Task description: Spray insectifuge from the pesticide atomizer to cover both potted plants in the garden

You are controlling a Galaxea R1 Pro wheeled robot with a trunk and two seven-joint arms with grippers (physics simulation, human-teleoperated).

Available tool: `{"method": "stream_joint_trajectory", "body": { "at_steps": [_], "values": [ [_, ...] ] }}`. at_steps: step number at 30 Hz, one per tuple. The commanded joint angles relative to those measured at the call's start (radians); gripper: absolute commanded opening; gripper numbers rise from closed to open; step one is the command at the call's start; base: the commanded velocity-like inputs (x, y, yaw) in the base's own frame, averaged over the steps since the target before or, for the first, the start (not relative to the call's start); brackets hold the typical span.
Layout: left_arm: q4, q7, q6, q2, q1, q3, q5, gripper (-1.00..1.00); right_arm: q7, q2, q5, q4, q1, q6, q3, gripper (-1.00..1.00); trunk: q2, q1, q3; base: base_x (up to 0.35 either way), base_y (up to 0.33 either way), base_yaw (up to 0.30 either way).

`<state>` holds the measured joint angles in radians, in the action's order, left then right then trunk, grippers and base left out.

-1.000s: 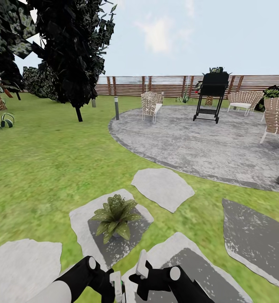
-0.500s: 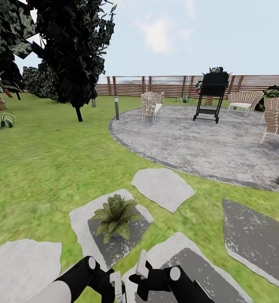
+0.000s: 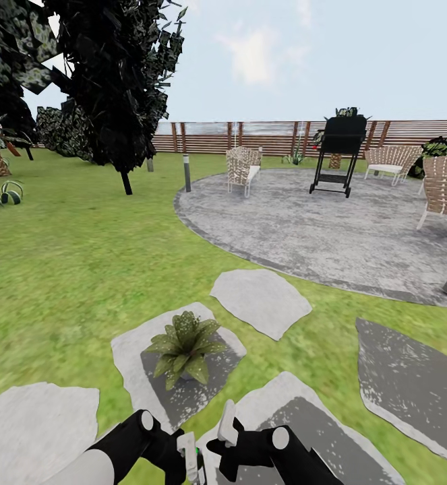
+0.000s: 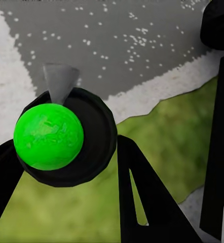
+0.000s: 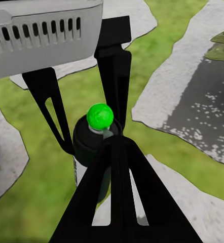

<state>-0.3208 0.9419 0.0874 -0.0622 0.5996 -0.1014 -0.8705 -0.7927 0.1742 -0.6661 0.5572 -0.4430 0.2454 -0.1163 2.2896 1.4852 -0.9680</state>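
lawn [image 3: 81,269] | stepping stones [image 3: 260,300] | round paved patio [image 3: 331,229] | wicker chairs [image 3: 242,168] | grill [image 3: 339,151] | slatted fence [image 3: 250,135]

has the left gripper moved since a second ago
Yes, slightly. In the head view the left gripper, holding the pesticide atomizer, has shifted a little rightward against the stepping stone under the potted plant.

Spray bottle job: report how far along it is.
Done: the spray bottle is picked up, held between the left tool's fingers. In hand: it is held low, just short of one potted plant on a stepping stone. Left: a spray cone shows; covering both plants remains.
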Motion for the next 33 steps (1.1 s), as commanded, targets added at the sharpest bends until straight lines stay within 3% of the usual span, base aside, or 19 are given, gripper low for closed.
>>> {"method": "stream_joint_trajectory", "body": {
  "at_steps": [1,16,21,33],
  "values": [
    [-0.001,0.002,0.009,0.0,0.0,0.002,-0.01,-1.0,0.0,0.0,-0.01,0.001,0.0,0.006,0.001,-1.0,0.0,0.0,-0.001,0.0,0.0,0.0],
    [-0.001,0.026,0.014,-0.011,-0.001,0.001,-0.009,-1.0,0.001,0.0,-0.012,0.0,0.0,0.006,0.001,-1.0,0.0,0.0,-0.001,0.0,0.0,0.0],
    [-0.001,0.026,0.014,-0.011,0.0,0.0,0.016,-1.0,0.001,0.0,-0.012,0.0,0.0,0.006,0.001,-1.0,0.0,0.0,-0.001,0.0,0.0,0.0],
    [-0.001,0.026,0.045,-0.021,0.0,0.0,0.019,-1.0,0.001,0.0,-0.012,0.0,0.0,0.006,0.001,-1.0,0.0,0.0,-0.001,0.0,0.0,0.0]
  ]
}}
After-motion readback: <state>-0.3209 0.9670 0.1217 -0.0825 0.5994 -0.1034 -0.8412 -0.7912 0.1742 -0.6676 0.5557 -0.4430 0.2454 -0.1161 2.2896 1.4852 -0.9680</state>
